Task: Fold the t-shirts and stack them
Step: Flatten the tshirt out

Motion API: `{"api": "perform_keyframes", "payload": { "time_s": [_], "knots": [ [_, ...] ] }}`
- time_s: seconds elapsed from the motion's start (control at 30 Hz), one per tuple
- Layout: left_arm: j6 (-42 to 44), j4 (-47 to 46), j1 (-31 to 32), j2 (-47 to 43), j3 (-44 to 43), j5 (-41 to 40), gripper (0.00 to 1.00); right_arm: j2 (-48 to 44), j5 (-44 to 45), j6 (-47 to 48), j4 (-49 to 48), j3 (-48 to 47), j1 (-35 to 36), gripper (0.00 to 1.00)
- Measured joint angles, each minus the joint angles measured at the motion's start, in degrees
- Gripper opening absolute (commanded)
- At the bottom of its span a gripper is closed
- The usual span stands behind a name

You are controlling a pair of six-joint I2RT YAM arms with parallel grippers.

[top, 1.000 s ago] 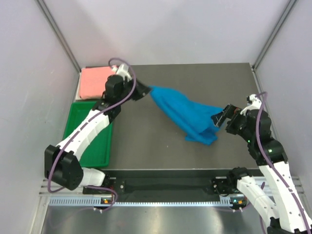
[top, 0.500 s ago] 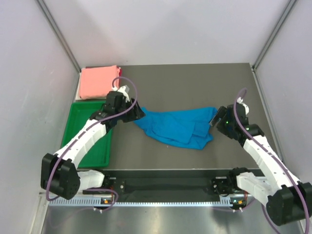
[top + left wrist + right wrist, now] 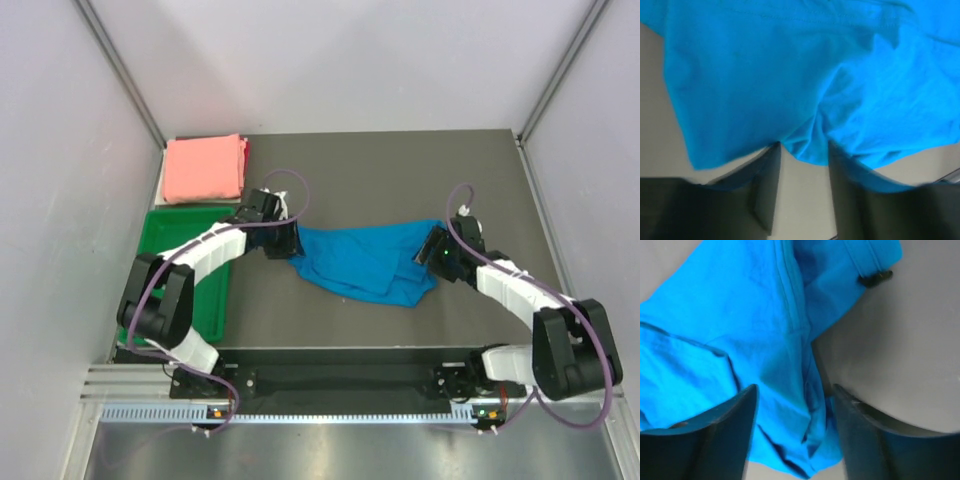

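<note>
The bright blue t-shirt (image 3: 365,260) lies crumpled and spread sideways on the dark table, filling the left wrist view (image 3: 790,75) and the right wrist view (image 3: 730,340). The salmon pink t-shirt (image 3: 205,168) rests folded at the back left corner. My left gripper (image 3: 290,245) sits low at the blue shirt's left end, open, the shirt's edge just at its fingertips (image 3: 804,150) and bare table between the fingers. My right gripper (image 3: 437,250) is low at the shirt's right end, open, with bunched blue cloth lying loose between its fingers (image 3: 794,390).
A green plastic tray (image 3: 190,300) stands at the left edge, under the left arm. Bare dark table (image 3: 400,170) stretches behind the blue shirt. Pale walls close in the back and both sides.
The left gripper held the blue shirt's end raised near the pink shirt; it has let go and opened. The shirt now lies flat, and both grippers have come down to its ends.
</note>
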State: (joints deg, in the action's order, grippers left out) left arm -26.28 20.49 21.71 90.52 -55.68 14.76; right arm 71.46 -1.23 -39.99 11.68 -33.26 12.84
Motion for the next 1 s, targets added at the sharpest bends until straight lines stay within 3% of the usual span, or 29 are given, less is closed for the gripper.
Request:
{"api": "perform_keyframes", "payload": {
  "time_s": [0.03,0.07,0.1,0.17,0.27,0.4,0.6,0.77,0.83,0.9,1.0],
  "knots": [
    [0.33,-0.04,0.33,1.05,-0.46,0.11,0.22,1.18,-0.09,0.42,-0.28,-0.42,0.00,0.49],
    [0.42,-0.24,0.72,1.95,-0.83,0.33,0.13,2.16,-0.20,0.66,-0.57,-0.98,0.00,0.28],
    [0.79,-0.24,1.16,2.86,-1.44,0.66,0.00,3.30,-0.42,1.53,-0.63,-2.05,0.00,0.18],
    [0.68,-0.33,2.19,4.35,-2.69,1.31,0.00,4.74,-0.46,1.99,-0.39,-4.96,0.00,0.00],
    [-0.31,0.55,3.17,4.44,-4.61,2.43,0.00,4.26,2.58,2.60,3.21,-10.97,0.00,0.00],
    [-2.34,2.93,3.76,0.94,-8.66,1.68,0.00,-0.46,10.73,4.00,15.08,-21.88,-0.04,0.00],
    [-5.77,5.07,3.89,-15.02,-14.08,-1.03,0.00,-15.17,17.14,5.16,27.56,-33.33,-0.33,0.00],
    [-8.13,5.18,3.96,-24.52,-15.58,-0.50,0.00,-23.52,17.51,5.38,32.22,-39.56,-0.39,0.01],
    [-8.37,4.48,4.04,-26.32,-14.73,0.90,0.08,-26.14,16.48,5.09,32.54,-39.91,-0.44,0.01],
    [-8.66,3.52,4.39,-27.04,-12.87,2.40,0.29,-27.89,15.23,4.35,32.54,-39.80,-0.55,0.00],
    [-9.31,2.05,7.10,-26.36,-9.09,3.19,0.44,-29.20,13.55,2.80,32.11,-37.62,-0.59,0.00]
  ]
}}
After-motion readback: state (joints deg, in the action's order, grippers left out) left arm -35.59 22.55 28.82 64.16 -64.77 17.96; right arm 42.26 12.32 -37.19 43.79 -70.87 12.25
